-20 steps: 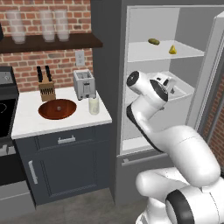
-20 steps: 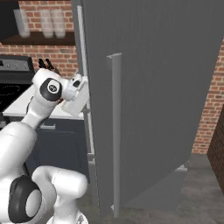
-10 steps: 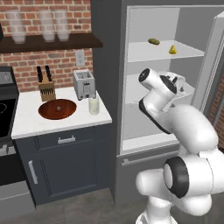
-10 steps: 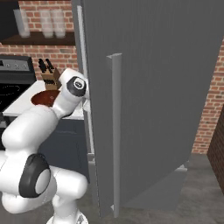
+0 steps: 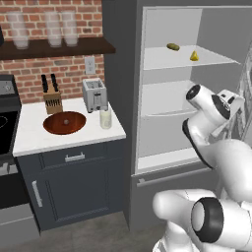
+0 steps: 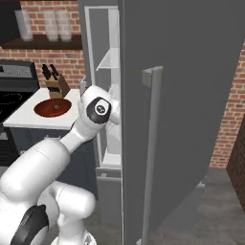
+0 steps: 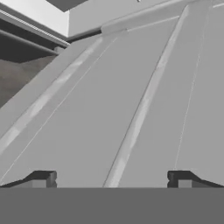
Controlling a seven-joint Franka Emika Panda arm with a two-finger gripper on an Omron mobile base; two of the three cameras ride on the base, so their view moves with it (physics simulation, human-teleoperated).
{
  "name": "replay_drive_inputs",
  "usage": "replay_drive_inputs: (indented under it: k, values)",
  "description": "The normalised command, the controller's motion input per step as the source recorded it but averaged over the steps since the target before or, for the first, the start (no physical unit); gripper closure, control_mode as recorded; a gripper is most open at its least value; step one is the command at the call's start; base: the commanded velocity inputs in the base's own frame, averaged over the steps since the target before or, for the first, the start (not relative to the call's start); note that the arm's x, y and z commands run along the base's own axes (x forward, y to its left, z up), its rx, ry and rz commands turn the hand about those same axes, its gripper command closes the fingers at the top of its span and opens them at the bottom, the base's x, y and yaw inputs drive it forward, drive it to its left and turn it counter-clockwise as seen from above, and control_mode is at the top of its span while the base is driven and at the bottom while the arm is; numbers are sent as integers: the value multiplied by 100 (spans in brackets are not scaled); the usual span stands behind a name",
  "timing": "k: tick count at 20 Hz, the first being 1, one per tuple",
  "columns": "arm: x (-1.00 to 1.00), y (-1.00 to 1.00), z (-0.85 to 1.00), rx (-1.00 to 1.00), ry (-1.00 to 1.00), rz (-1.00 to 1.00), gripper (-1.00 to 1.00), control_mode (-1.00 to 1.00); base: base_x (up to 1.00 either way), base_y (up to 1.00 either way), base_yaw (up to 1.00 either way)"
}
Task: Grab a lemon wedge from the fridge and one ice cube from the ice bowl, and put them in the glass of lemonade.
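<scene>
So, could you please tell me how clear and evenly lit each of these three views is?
Left base view: sharp, flat even light, lemon wedge small but distinct on the fridge shelf. Right base view: sharp, the door a plain grey slab, no glare. Hand view: soft, low-contrast grey surfaces, open gripper tips crisp.

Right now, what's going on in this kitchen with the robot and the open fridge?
The fridge stands open, and the arm's gripper is open and empty near its door. The lemon wedge sits on the top shelf, beside an olive-green item. On the counter, the ice bowl and glass of lemonade wait.
</scene>
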Motion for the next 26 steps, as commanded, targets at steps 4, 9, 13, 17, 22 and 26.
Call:
replay_drive_inputs:
  k: [4, 9, 13, 17, 22, 26]
  values:
    - [-85, -100, -7, -4, -6, -6, -100, -100, 0, 0, 0]
    - [-45, -81, 0, -4, -7, 0, -100, -100, 0, 0, 0]
    - [-28, 19, 1, -3, -2, 0, -100, -100, 0, 0, 0]
    - [-2, 80, 0, 2, -10, 0, -100, -100, 0, 0, 0]
    - [-20, 100, 2, 16, -23, -2, -100, -100, 0, 0, 0]
    - [-56, 100, 0, 25, -33, 0, -100, -100, 0, 0, 0]
